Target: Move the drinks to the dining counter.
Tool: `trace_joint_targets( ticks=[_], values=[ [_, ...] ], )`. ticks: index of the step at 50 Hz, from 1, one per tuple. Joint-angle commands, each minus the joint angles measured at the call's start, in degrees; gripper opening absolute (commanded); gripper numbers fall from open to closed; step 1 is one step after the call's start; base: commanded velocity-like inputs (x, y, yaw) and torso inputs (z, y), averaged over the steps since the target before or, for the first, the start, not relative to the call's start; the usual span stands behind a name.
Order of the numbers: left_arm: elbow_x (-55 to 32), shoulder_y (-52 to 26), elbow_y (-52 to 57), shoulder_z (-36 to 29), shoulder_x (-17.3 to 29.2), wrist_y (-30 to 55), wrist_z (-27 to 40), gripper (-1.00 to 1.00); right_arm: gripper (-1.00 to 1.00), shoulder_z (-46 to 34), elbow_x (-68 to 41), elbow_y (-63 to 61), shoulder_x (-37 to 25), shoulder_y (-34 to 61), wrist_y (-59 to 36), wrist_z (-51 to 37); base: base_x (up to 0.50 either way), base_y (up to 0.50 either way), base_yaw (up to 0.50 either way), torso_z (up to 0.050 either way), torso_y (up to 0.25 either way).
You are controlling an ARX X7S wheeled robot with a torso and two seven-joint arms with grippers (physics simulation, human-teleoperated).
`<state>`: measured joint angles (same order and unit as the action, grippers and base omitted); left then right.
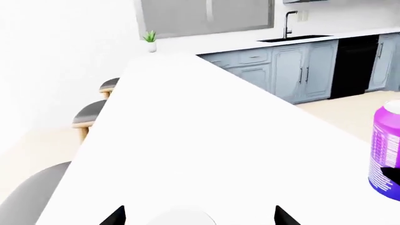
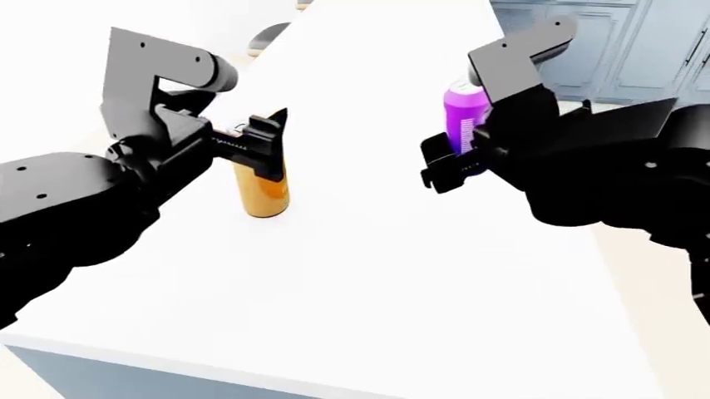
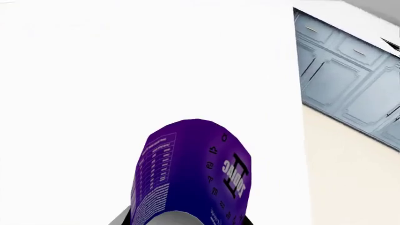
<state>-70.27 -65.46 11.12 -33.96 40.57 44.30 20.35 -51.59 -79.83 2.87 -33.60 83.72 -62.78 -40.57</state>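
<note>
Both drinks are over the dining counter [image 2: 367, 274], a long white slab. The golden-yellow can [image 2: 266, 193] stands upright on it. My left gripper [image 2: 264, 148] is at that can's top, open, its two black fingertips [image 1: 117, 216] far apart with a pale rounded top [image 1: 184, 218] between them. The purple can [image 2: 465, 106] is upright further right, and my right gripper [image 2: 446, 169] is shut on its lower half. In the right wrist view the purple can [image 3: 190, 173] fills the space between the fingers. The left wrist view shows it too, as a purple can [image 1: 386, 150] at the frame's edge.
Grey-seated stools [image 1: 91, 112] line the counter's left side. Blue-grey cabinets [image 1: 300, 70] with a sink tap [image 1: 289, 26], a black appliance [image 1: 353, 65] and a small potted plant [image 1: 150, 40] stand beyond. Beige floor [image 3: 350, 178] lies past the counter's right edge.
</note>
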Motion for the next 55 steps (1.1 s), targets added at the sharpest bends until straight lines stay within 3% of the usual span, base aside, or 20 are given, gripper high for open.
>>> trace_joint_targets(
  ticks=[1,48,49,55],
  values=[
    [-3.68,-2.62,6.1,1.13,0.85,2.52,2.97,1.0,-1.0,2.38,-1.93,0.8,-0.03,-2.88,1.95,1.01,0.0,0.0,0.0,0.0,0.01],
    [-6.56,-4.25,8.75,2.49,1.57,2.91,4.27,1.0,-1.0,0.87,-0.77,-4.3,-1.83,-6.32,4.25,5.72,0.0,0.0,0.0,0.0,0.0],
    [-6.56,-4.27,8.75,2.51,1.6,2.9,4.28,1.0,1.0,0.77,-0.66,-4.38,-1.87,-6.12,4.09,5.65,0.0,0.0,0.0,0.0,0.0],
    [-6.59,-3.95,8.85,2.61,1.85,2.69,4.24,1.0,1.0,0.8,-0.61,-4.45,-2.04,-5.74,3.94,5.18,0.0,0.0,0.0,0.0,0.0]
  ],
)
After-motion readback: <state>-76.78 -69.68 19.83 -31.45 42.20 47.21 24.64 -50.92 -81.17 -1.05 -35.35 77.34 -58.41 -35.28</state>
